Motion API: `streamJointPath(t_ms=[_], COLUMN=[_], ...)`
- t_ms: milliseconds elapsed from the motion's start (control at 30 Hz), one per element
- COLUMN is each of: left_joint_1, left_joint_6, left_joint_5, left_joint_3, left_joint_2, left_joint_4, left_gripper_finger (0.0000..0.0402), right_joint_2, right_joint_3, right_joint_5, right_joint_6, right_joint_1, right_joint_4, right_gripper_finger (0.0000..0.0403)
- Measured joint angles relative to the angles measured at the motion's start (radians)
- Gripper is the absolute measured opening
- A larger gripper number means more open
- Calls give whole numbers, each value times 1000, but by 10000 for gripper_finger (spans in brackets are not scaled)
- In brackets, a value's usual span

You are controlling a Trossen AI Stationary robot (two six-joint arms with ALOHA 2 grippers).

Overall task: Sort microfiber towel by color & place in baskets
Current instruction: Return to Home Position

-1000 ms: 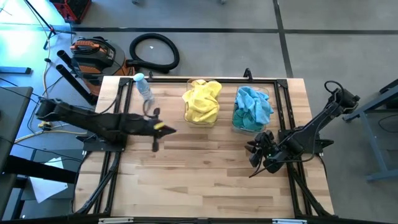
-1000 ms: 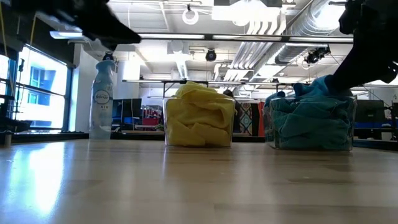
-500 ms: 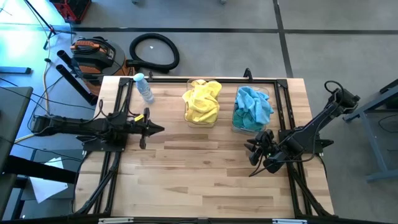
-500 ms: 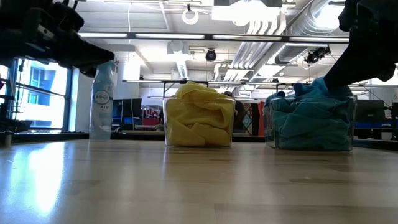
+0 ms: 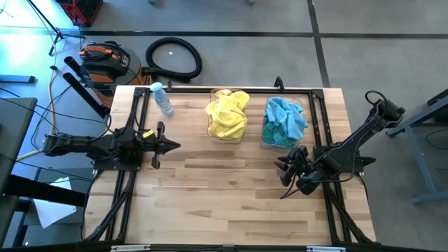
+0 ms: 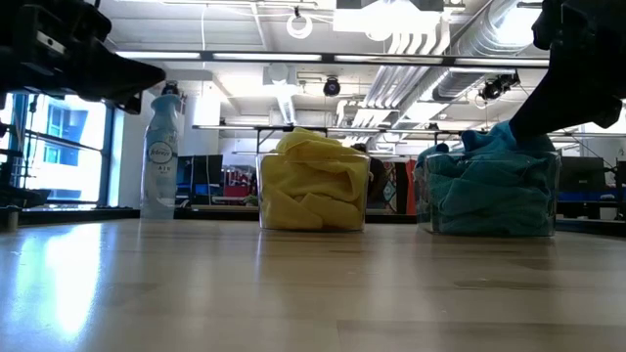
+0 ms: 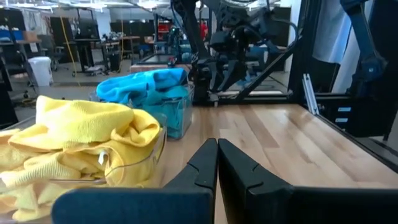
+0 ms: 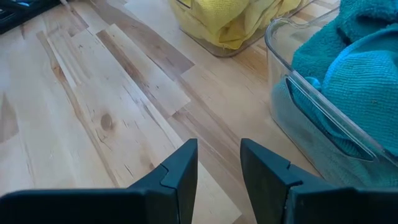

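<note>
Left gripper (image 7: pixel 217 142): fingers pressed together, holding nothing; hovers at the left edge of the table (image 5: pixel 224 203), pointing across it.
Right gripper (image 8: pixel 219 144): fingers parted, empty; above the wood near the right basket (image 8: pixel 323 106), on its front side.
Yellow towels (image 5: pixel 227 113): heaped in the left basket (image 7: pixel 163 134) (piled above its rim).
Teal towels (image 5: pixel 285 120): heaped in the right basket.
Spray bottle (image 5: pixel 162 98): upright, back-left of the table, apart from both baskets.
</note>
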Motion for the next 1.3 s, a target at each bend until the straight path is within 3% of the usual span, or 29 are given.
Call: streamJointPath(t_ms=[567, 1200, 1300], left_joint_1=[3, 3, 3], left_joint_6=[-22, -13, -12], left_joint_5=[-50, -50, -50], left_joint_3=[0, 1, 1], left_joint_2=[-219, -212, -212], left_joint_4=[-183, -205, -205], left_gripper_finger=[0, 0, 0], right_joint_2=[0, 0, -1], right_joint_3=[0, 0, -17], right_joint_5=[-50, -49, -49], right_joint_6=[24, -83, -91], right_joint_1=[0, 0, 0], right_joint_4=[-3, -50, -49], right_gripper_finger=[119, 118, 103])
